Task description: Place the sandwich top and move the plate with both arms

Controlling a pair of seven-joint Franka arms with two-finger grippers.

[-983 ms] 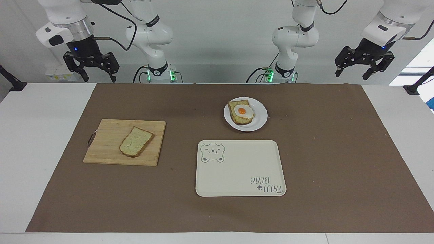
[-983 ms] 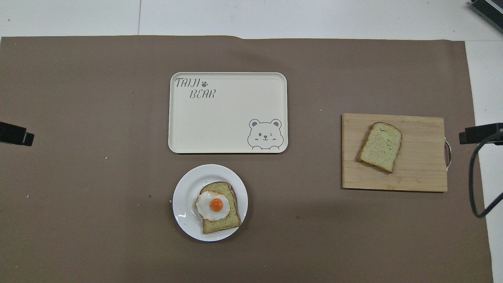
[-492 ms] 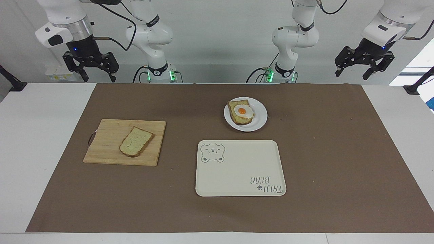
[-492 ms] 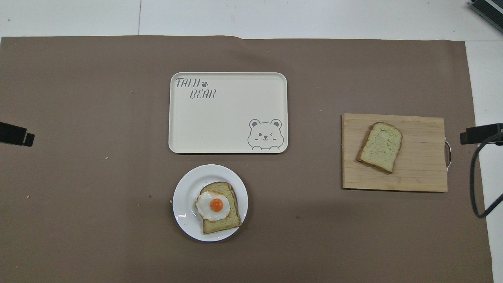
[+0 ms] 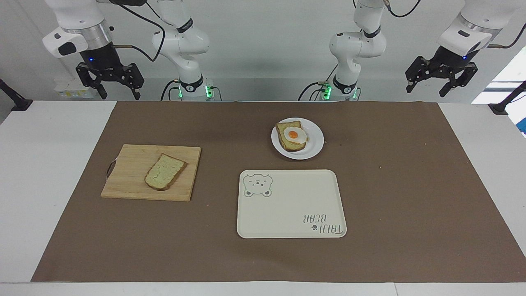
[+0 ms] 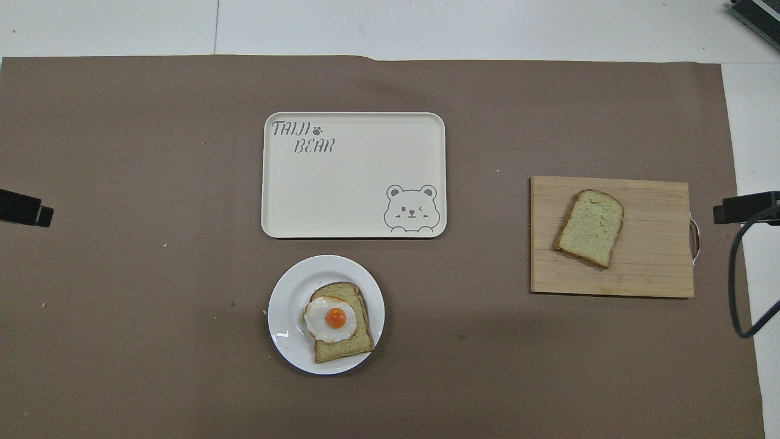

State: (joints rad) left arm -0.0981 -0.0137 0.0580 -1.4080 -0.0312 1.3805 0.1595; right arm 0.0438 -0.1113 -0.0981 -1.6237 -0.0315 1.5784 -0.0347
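Note:
The sandwich top [image 5: 164, 177], a plain speckled slice with brown crust, lies on a wooden cutting board [image 5: 131, 172] toward the right arm's end; it also shows in the overhead view [image 6: 590, 228]. The small white plate [image 5: 314, 149] sits near the middle, nearer to the robots than the tray, and holds a slice with a fried egg [image 5: 292, 135]. The plate also shows in the overhead view [image 6: 286, 317]. My right gripper [image 5: 121, 95] hangs open and empty, up over the table's robot-side edge. My left gripper [image 5: 426, 91] hangs open and empty at the other end. Both arms wait.
A cream rectangular tray with a bear drawing [image 5: 291, 205] lies farther from the robots than the plate. A brown mat [image 5: 411, 197] covers the table's middle. In the overhead view only the gripper tips show, the left one [image 6: 24, 208] and the right one [image 6: 744, 207].
The right gripper has not moved. The bread, plate, tray and left arm have not moved.

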